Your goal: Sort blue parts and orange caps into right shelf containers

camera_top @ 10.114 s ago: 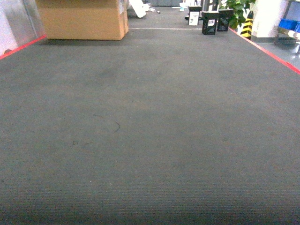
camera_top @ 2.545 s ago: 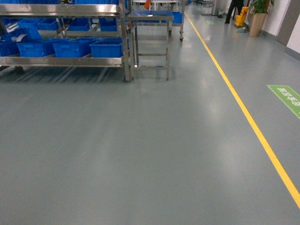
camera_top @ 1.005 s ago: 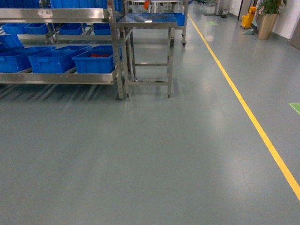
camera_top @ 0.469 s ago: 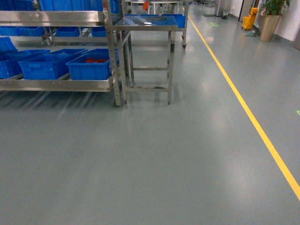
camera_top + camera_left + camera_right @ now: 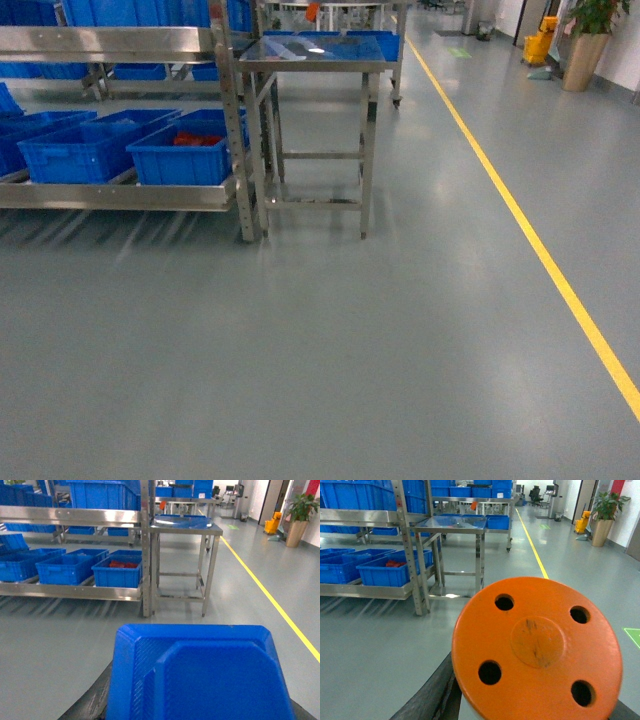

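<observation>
The crates [image 5: 182, 152] sit on the low shelf [image 5: 120, 194] ahead and to the left, well apart from both arms, whose fingers hold a blue part [image 5: 197, 677] on the left and an orange cap [image 5: 537, 647] on the right.

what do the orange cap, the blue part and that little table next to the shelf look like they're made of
Orange cap: likely moulded plastic, matte, with scuffs at the centre. Blue part: plastic too, saturated colour, smooth faces. Table: bare metal, probably stainless steel; legs and top reflect light.
</observation>
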